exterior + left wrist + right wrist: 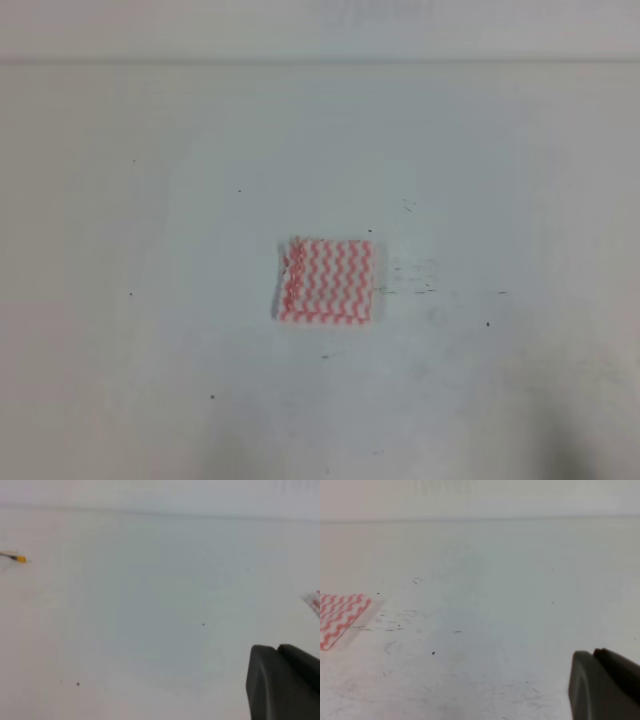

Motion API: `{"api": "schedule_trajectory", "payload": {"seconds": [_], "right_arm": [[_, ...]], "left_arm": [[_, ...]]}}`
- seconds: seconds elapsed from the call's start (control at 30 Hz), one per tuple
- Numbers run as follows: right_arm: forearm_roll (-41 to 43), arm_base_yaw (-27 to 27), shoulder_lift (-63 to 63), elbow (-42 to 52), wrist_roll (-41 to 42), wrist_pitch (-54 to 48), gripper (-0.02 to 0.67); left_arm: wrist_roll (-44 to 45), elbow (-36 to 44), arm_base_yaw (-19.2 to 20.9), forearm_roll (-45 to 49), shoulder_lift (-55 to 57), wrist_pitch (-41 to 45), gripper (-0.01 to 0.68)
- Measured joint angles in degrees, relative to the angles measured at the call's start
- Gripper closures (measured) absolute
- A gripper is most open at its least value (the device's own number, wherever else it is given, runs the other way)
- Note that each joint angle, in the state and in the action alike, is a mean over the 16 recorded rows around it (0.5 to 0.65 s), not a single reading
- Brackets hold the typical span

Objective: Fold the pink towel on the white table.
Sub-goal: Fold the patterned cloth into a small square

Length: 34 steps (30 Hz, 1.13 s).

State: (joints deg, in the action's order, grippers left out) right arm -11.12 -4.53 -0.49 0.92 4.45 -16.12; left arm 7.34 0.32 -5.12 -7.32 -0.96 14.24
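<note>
Pink towel (327, 281) seemingly far from fingers (605, 685)

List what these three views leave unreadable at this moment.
- Left end effector: left wrist view shows only a dark corner, cut by the frame; open or shut unknown.
- Right end effector: same, right wrist view.
- Pink towel: layer count too blurred in the high view.
- Small yellow-tipped object: too small to identify.
</note>
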Motion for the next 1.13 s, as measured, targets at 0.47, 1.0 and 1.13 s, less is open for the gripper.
{"api": "schedule_trajectory", "payload": {"seconds": [0.47, 1.0, 1.13], "right_arm": [[-0.25, 0.02, -0.16, -0.23, 0.02, -0.10, 0.667], [-0.32, 0.03, -0.22, -0.48, 0.05, -0.34, 0.667], [-0.32, 0.03, -0.23, -0.49, 0.05, -0.35, 0.667]], "left_arm": [[-7.34, -0.08, 0.02, 6.14, 0.04, 4.81, 0.678], [-7.34, -0.08, 0.07, 6.21, 0.01, 4.81, 0.678], [-7.34, -0.08, 0.09, 6.21, 0.05, 4.81, 0.677]]}}
